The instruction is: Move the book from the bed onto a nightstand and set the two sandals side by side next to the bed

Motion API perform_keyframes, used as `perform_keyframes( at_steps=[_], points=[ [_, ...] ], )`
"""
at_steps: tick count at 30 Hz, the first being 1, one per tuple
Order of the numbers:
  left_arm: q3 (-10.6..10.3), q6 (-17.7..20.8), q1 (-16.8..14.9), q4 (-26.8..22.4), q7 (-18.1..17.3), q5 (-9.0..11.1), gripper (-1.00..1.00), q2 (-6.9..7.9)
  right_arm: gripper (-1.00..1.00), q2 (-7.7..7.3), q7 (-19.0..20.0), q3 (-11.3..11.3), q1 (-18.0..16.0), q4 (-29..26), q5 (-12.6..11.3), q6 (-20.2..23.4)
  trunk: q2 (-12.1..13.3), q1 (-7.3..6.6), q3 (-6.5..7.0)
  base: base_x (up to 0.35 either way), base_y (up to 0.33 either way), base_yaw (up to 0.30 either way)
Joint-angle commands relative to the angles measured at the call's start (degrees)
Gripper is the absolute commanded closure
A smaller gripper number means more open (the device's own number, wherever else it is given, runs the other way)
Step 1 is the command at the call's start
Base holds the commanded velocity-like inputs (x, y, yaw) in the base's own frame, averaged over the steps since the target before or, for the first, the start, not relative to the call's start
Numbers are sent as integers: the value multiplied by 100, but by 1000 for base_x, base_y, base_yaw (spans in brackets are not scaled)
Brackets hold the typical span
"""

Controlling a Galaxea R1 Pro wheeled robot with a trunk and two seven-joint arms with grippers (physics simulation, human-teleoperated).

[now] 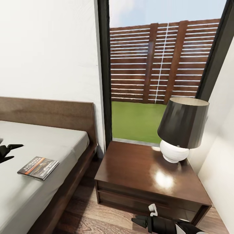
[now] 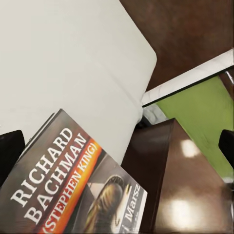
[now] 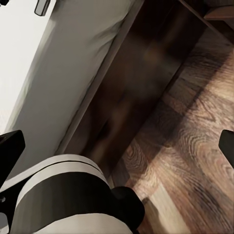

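My left gripper (image 1: 7,152) hangs over the bed (image 1: 48,143) with its fingers spread wide and nothing between them. The book (image 1: 38,167) lies flat on the mattress at about its four o'clock, just beside it. My right gripper (image 1: 139,222) sits low before the nightstand (image 1: 143,172); I cannot tell its opening.

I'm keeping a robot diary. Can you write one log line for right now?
book: flat on bed | left end effector: open, beside book | nightstand: holds lamp | right end effector: low, over floor
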Motion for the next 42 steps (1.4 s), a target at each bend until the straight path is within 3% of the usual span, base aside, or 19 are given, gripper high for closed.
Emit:
perform_keyframes(
  at_steps=[1, 12, 19, 21, 30, 35, 42],
  points=[
    [12, 81, -2, 0, -84, -22, -100, 36, -100, -1, 14, 50, -3, -6, -51, 24, -2, -1, -6, 0, 0, 0],
    [13, 759, -6, 0, -622, -82, -100, 368, -100, 7, 9, 115, -6, -63, -39, 32, -2, -1, -6, 0, 0, 0],
    [10, 911, -4, 0, -1065, -128, -100, 465, -100, 13, 11, 128, -7, -85, -40, 38, -2, -1, -6, 0, 0, 0],
    [7, 935, -5, 9, -1294, -231, -100, 496, -100, 17, 8, 121, -7, -89, -41, 26, -2, -1, -6, 0, 0, 0],
    [-9, 943, -6, 55, -1550, -735, -100, 501, -100, 22, -15, 114, -7, -92, -55, 52, -2, -1, -6, 0, 0, 0],
    [-12, 943, -5, 60, -1583, -880, -100, 497, -100, 62, -39, 105, -7, -170, -91, 163, -2, -1, -6, 0, 0, 0],
    [-13, 936, -4, 62, -1592, -947, -100, 495, -100, 205, -131, 107, -6, -949, -130, 954, -2, -1, -6, 0, 0, 0]
  ],
)
